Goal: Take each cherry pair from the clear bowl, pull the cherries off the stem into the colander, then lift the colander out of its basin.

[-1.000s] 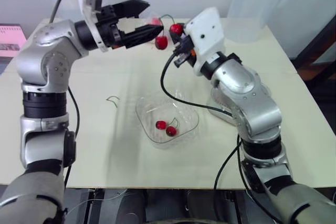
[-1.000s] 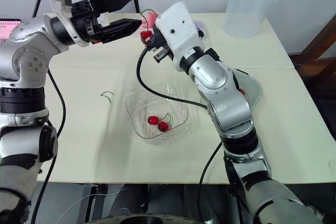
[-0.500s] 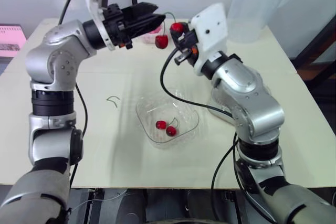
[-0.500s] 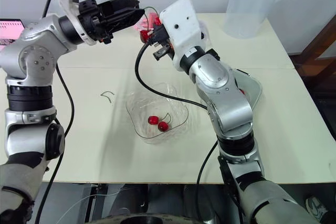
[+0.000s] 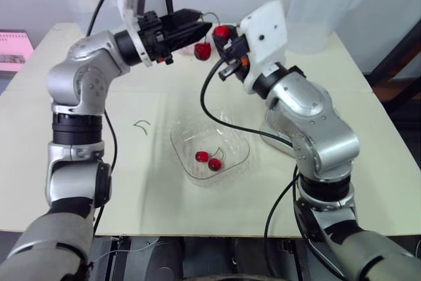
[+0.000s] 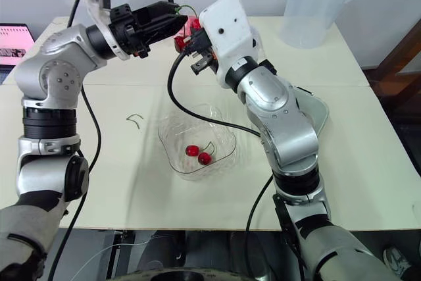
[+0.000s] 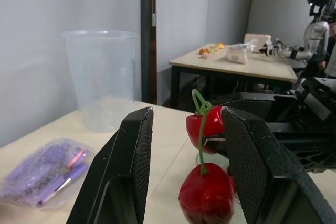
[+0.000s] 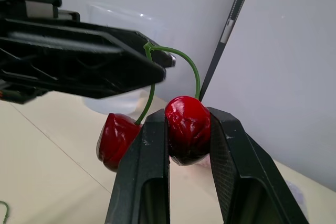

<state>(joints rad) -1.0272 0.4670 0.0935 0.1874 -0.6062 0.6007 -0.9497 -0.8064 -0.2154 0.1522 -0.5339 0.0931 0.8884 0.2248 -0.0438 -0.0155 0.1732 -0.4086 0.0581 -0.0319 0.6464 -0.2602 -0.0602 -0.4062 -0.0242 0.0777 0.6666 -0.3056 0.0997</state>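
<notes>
1. Nearest, the clear, round-cornered plastic bowl (image 5: 179,143) sits midway across the cream surface (image 5: 131,189), within reach of both arms. One pair of red cherries on a green stem (image 5: 208,159) lies in it, waiting its turn.
2. Just left of the bowl and apart from it, a bare green stem (image 5: 141,125) lies on the surface. It was probably dropped there to keep it out of the colander.
3. To the right, a pale round basin rim (image 6: 322,113) peeks from behind the right arm. I take the colander to sit in it, though the arm hides it.
4. Farther back and raised above the surface, the right claw (image 8: 187,121) is clenched on the upper red cherry (image 8: 186,135) of a second pair. This anchors the fruit so the stem can be pulled against.
5. The lower red cherry (image 7: 206,199) dangles from the arched stem (image 7: 200,140) between the fingers of the left claw (image 5: 197,26). Those fingers are spread and, as far as the left wrist view tells, not touching it. That straddle sets up a squeeze and a tug. The pair hangs away from the basin, so a freed cherry may need carrying over.
6. Farthest, a tall clear plastic cup (image 5: 316,4) and a clear bag of purple items (image 7: 47,174) stand near the back, out of the working area.
</notes>
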